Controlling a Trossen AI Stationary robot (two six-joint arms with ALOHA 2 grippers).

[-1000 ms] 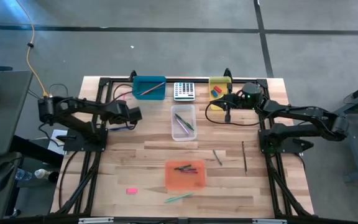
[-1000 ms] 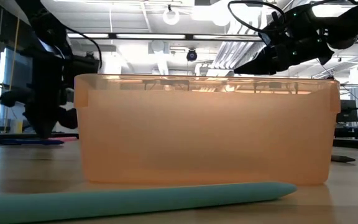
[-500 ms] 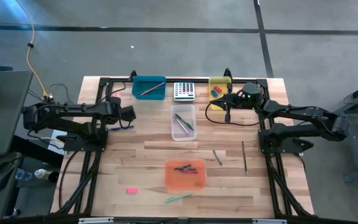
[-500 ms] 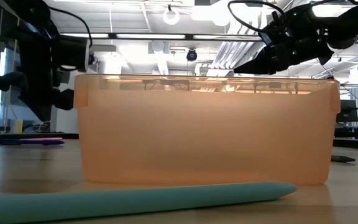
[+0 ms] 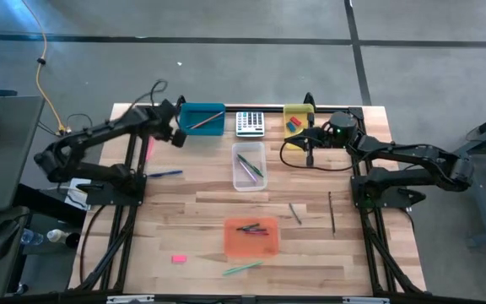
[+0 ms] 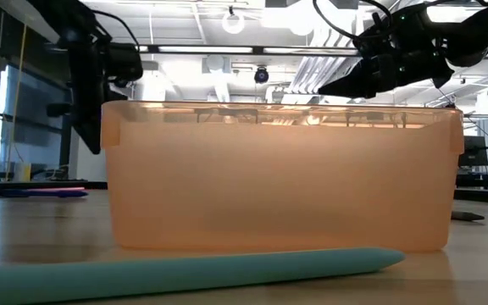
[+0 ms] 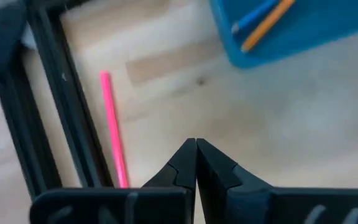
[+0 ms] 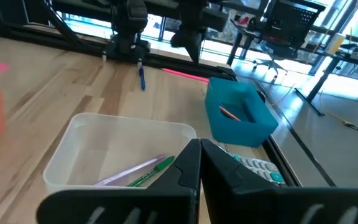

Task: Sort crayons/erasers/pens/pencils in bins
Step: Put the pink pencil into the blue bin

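The left gripper (image 5: 178, 135), clenched and empty, hovers beside the teal bin (image 5: 202, 119), near a pink pencil (image 7: 113, 127) on the table (image 5: 201, 219). The right gripper (image 5: 309, 157), also clenched empty, hangs near the yellow bin (image 5: 298, 118).

left gripper (image 7: 196, 144) with dark fingers pressed together, empty, above the pale wooden tabletop (image 7: 278, 130). beside it, a thin pink pencil (image 7: 113, 127) lying along the black metal frame rail (image 7: 73, 118). farther off, a teal-blue plastic bin (image 7: 303, 31) holding a blue stick (image 7: 253, 15) and an orange stick (image 7: 267, 25).
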